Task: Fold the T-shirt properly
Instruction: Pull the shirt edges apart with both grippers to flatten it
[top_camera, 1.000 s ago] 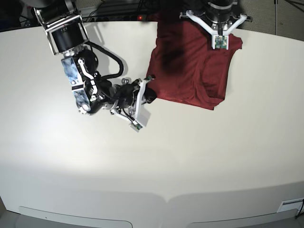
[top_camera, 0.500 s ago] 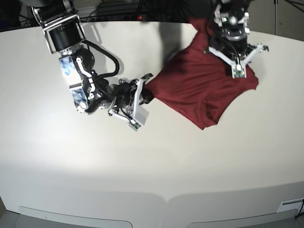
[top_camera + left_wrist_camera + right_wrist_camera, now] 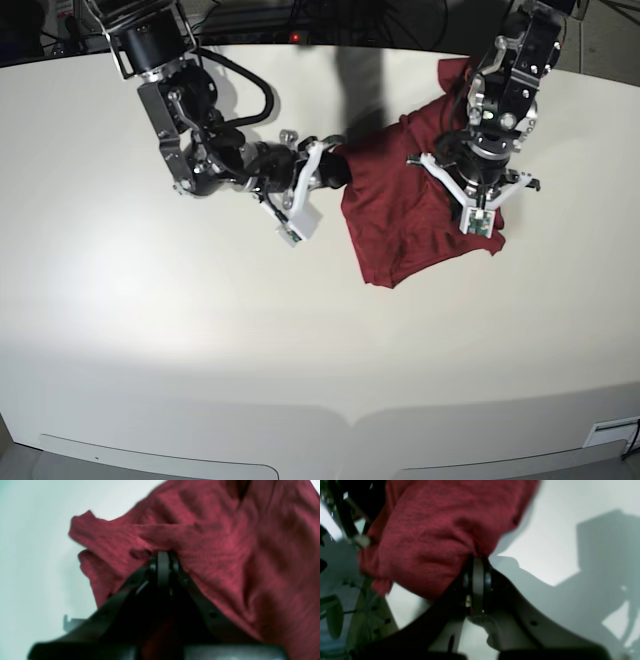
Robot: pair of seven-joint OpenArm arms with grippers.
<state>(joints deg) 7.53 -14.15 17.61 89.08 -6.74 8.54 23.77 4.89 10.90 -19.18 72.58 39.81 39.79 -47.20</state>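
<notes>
A wide, pale table (image 3: 200,330) is seen from the base view, lit brightest across its middle. On its far half, towards the right of that view, the T-shirt (image 3: 400,200) is held bunched between the two arms — a dark red knit mass, partly lifted, with a lower corner drooping towards the table surface. The same cloth (image 3: 225,542) is shown creased and blurred in the left wrist view, and it (image 3: 432,530) is draped over the fingers in the right wrist view, where shadows of the arms are cast on the table (image 3: 557,530).

The shirt's edge on the base view's left is pinched by the right gripper (image 3: 335,172), whose jaws are closed on a fold of fabric (image 3: 477,555). The opposite side is gripped by the left gripper (image 3: 476,188) — its jaws are likewise clamped together on a ridge of the knit (image 3: 163,553).
</notes>
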